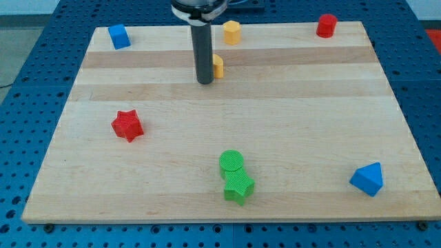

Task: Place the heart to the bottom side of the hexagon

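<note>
A yellow hexagon block (231,32) sits near the view's top edge of the wooden board (310,131), a little right of centre. A second yellow block (218,66), likely the heart, lies below it and slightly left; the rod hides most of it, so its shape is unclear. My tip (205,81) rests on the board touching the left side of this partly hidden yellow block. The dark rod rises straight up from there to the view's top.
A blue cube (119,36) sits at the top left and a red cylinder-like block (326,25) at the top right. A red star (127,125) lies at the left. A green cylinder (231,162) touches a green star (238,187) at bottom centre. A blue wedge-like block (367,179) is at bottom right.
</note>
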Controlling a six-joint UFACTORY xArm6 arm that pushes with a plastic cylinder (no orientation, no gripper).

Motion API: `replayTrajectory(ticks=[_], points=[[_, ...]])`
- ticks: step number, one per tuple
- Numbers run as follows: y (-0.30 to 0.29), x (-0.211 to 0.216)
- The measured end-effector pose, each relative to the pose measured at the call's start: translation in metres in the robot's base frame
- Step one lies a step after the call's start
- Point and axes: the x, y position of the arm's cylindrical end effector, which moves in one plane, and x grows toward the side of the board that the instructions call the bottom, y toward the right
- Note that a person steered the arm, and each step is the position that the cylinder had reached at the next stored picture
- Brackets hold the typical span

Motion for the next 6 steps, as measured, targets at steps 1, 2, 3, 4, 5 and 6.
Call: replayTrajectory(ticks=[1,2,3,4,5,6], points=[[0.016,-0.025],[0.048,-0.041],[0.061,-0.057],[0.061,-0.071],[0.061,-0.075],[0.061,-0.071]])
